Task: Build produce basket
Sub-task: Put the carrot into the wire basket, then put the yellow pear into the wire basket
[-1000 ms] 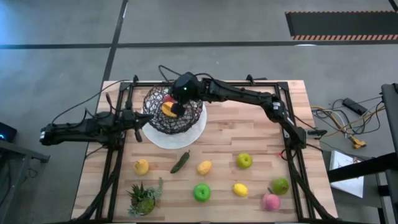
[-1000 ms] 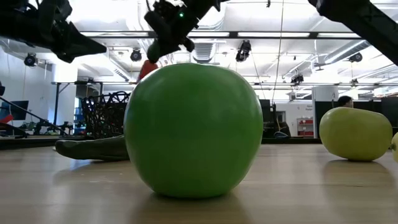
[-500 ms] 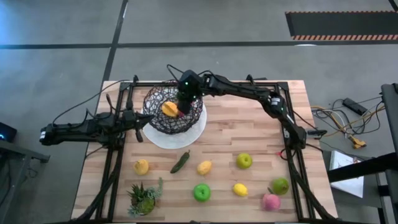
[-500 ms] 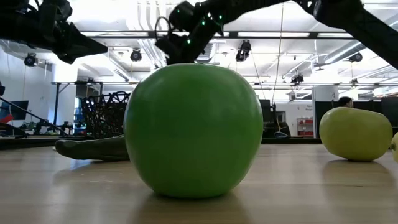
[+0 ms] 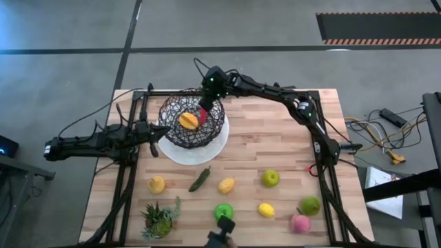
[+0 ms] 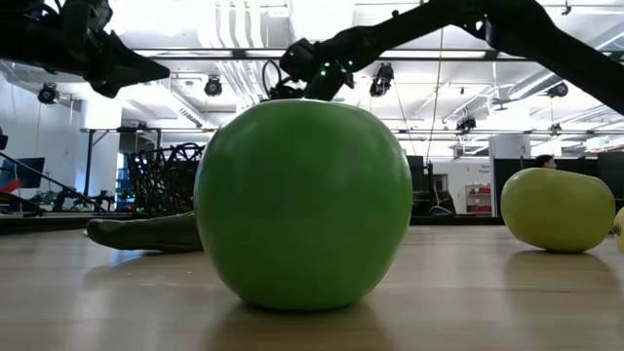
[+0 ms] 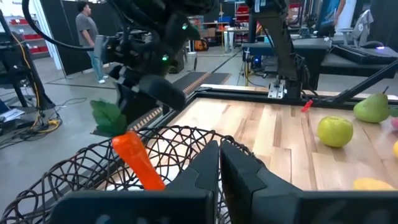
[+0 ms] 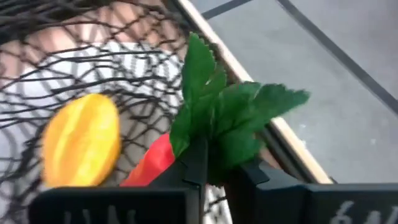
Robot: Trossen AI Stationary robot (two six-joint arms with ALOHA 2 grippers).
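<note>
Two pieces look to be in the round dark wire-mesh basket (image 5: 192, 122) so far: a yellow-orange ridged fruit (image 5: 187, 120) and a red-orange carrot with green leaves (image 8: 205, 134). The right gripper (image 8: 214, 174) sits over the far rim, fingers nearly closed on the leaves. Next I'd guess it lets go and lifts clear. The left gripper (image 7: 219, 163), fingers together and empty, waits beside the basket.

Two slim matte-black jointed arms (image 5: 275, 96) (green status light, looping black cables)
</note>
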